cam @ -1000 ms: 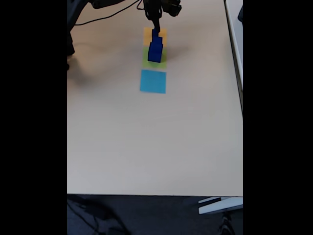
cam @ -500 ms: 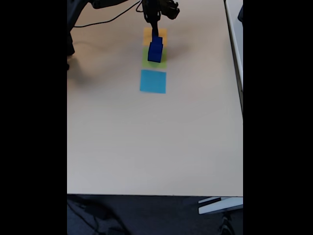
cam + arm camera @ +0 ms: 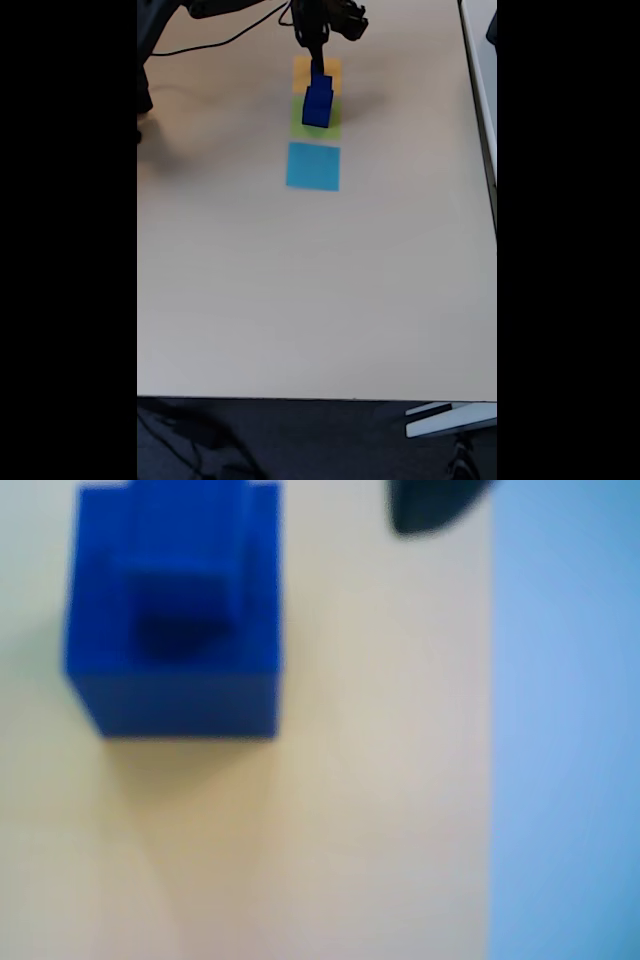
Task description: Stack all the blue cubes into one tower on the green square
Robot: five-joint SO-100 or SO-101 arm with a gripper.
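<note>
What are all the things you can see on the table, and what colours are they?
blue cubes: count unclear, stacked in one dark blue tower, on the green square
green square: one, lime green, flat, middle of the three patches in the fixed view
orange-yellow square: one, flat, behind the green one
light-blue square: one, flat, in front of the green one
table: one, beige
cable: one, black, far left of the table
gripper: one, dark, down at the tower; too small to tell if open
</note>
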